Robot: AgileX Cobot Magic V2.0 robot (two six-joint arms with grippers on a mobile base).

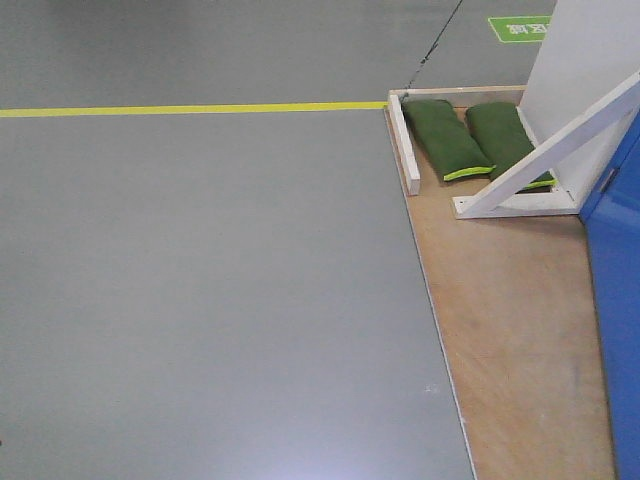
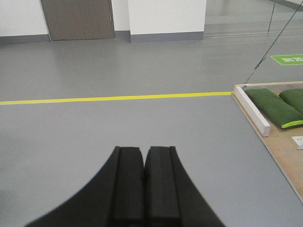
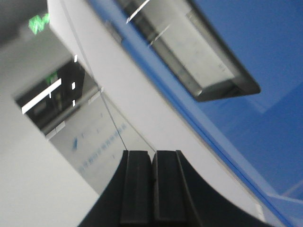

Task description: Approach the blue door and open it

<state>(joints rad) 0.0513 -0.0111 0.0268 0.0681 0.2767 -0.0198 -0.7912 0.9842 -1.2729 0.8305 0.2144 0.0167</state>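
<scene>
The blue door is a glossy blue panel at the right edge of the front view, standing on a wooden platform. In the right wrist view the door fills the upper right, tilted, with a dark-framed glass pane in it. Its lever handle and lock are out of view. My right gripper is shut and empty, pointing up past the door's white frame. My left gripper is shut and empty, held over the grey floor, well left of the platform.
A white angled brace and two green sandbags sit at the platform's far end, behind a white wooden edge bar. A yellow floor line crosses the grey floor. A grey wall door stands far off.
</scene>
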